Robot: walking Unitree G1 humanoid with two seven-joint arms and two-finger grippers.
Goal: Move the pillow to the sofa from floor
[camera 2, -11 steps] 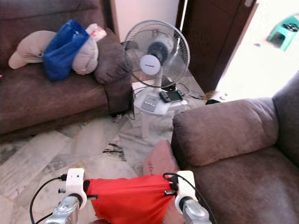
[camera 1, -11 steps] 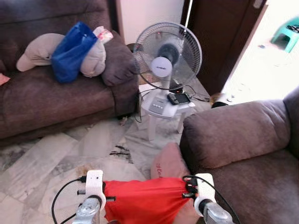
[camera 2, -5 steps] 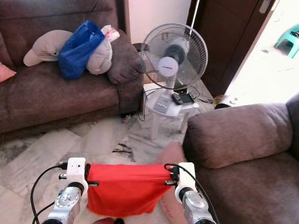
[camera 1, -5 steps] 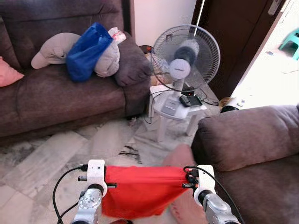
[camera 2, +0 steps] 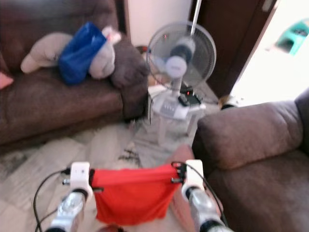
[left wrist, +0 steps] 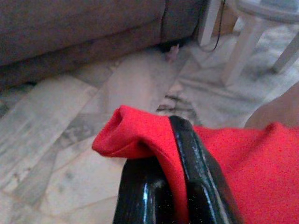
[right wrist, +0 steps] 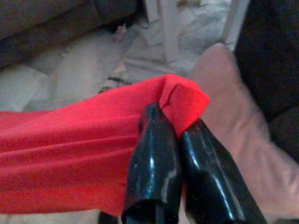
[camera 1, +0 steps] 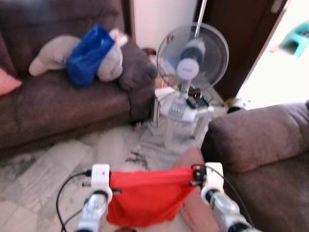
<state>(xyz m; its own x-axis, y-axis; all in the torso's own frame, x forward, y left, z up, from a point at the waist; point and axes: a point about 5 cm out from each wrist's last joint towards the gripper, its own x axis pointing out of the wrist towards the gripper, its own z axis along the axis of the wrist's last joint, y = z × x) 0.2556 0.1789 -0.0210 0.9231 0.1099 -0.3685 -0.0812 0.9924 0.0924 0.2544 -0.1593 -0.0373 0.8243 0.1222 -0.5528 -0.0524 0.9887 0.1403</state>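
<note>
Red pillow (camera 1: 145, 199) stretched between left tool (left wrist: 169, 140) and right tool (right wrist: 174, 122), both clamped on its corners, above marble floor (camera 1: 53, 164).

Marble tile floor (camera 1: 58, 159) w/ pink pillow (right wrist: 233, 126) lying on it by armchair (camera 1: 260, 159); white stool (camera 1: 181, 113) w/ fan (camera 1: 193, 55) stands near. Long sofa (camera 1: 58, 101) holds grey cushions (camera 1: 55, 53) & blue bag (camera 1: 87, 55).

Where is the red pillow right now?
The red pillow hangs stretched between the left gripper and right gripper, above the floor, beside the brown sofa.
</note>
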